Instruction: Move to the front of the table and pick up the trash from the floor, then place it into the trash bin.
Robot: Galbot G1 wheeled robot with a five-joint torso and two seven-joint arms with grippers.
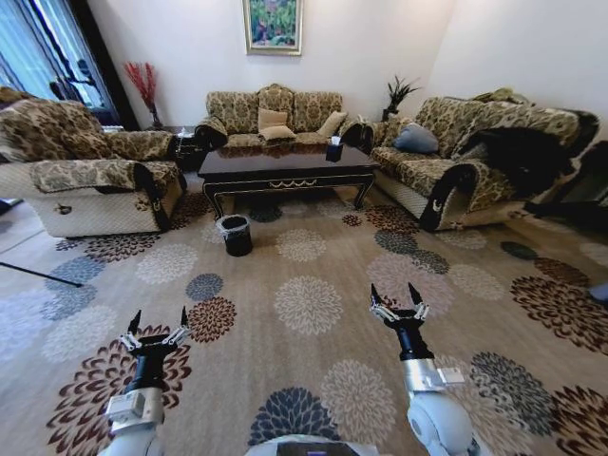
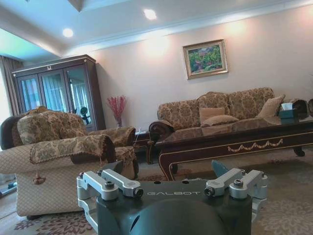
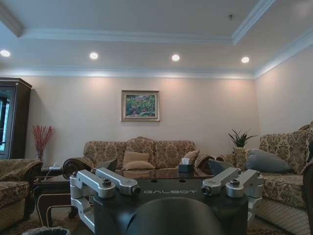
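While the table (image 1: 285, 166) and trash bin (image 1: 236, 235) sit well ahead, left gripper (image 1: 158, 323) & right gripper (image 1: 399, 299) hang over carpet (image 1: 304, 304), claws spread wide, holding nothing.

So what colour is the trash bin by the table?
Black, with a clear liner over its rim; the trash bin shows best in the head view.

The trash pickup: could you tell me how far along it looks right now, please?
Barely begun. The table and trash bin stand well ahead across the carpet, so the approach remains. Nothing is in hand: the left gripper and right gripper are both open and empty, held low in front. I cannot make out any trash yet.
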